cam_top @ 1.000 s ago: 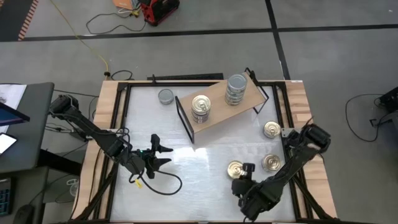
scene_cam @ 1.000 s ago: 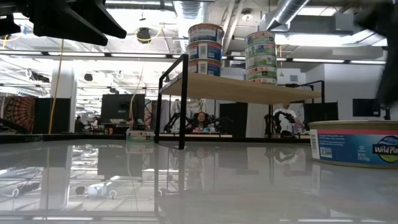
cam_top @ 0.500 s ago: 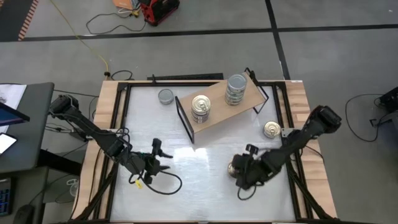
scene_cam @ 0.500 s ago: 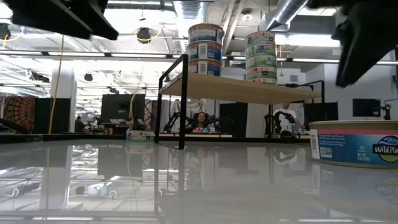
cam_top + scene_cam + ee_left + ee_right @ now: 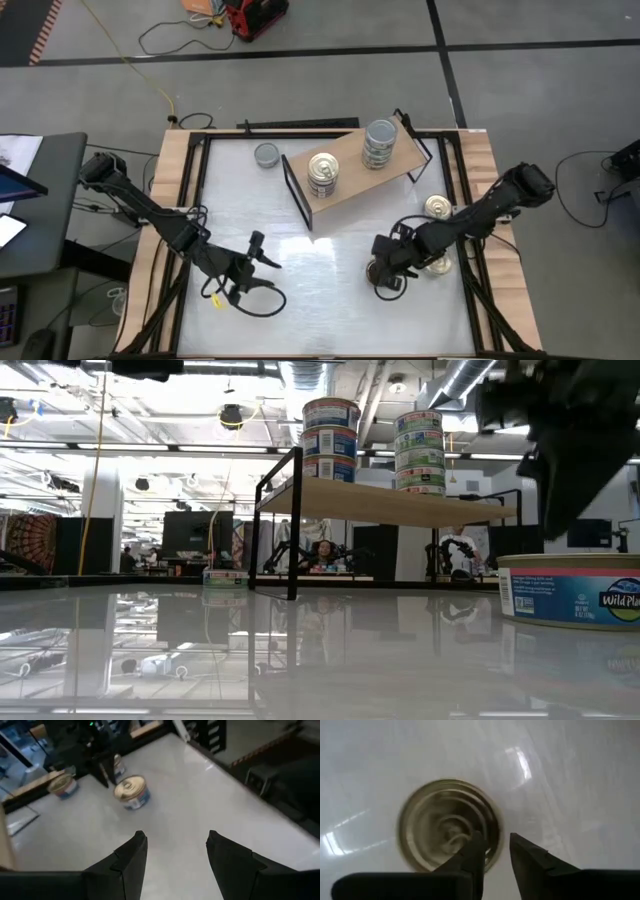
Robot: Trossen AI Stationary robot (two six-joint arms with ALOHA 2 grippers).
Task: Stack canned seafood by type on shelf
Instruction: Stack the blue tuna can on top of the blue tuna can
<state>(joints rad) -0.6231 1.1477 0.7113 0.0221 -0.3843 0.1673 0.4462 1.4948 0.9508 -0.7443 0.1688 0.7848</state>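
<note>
The shelf [image 5: 349, 160] is a tan board on a black frame at the table's far middle. It bears a stack of gold-lidded tins [image 5: 323, 173] and a stack of grey-topped tins [image 5: 379, 142]. A grey-topped tin [image 5: 266, 154] stands on the table to its left. My right gripper [image 5: 495, 851] hangs, open by a narrow gap, over the rim of a gold-lidded tin [image 5: 446, 825] on the table, and in the low view it [image 5: 560, 510] stays just above that tin [image 5: 572, 590]. My left gripper [image 5: 175, 850] is open over bare table at the near left.
Two more gold-lidded tins stand near the table's right edge, one [image 5: 436, 207] in the open and one [image 5: 437, 264] partly under my right arm. A cable [image 5: 262, 298] loops on the table below my left gripper. Wooden rails [image 5: 170, 220] edge the table.
My right arm has swung from the near edge toward the far edge, bringing its gripper over the gold-lidded tin and tipping it downward. My left gripper has turned at the wrist and moved a little toward the near edge. No tin has moved.
</note>
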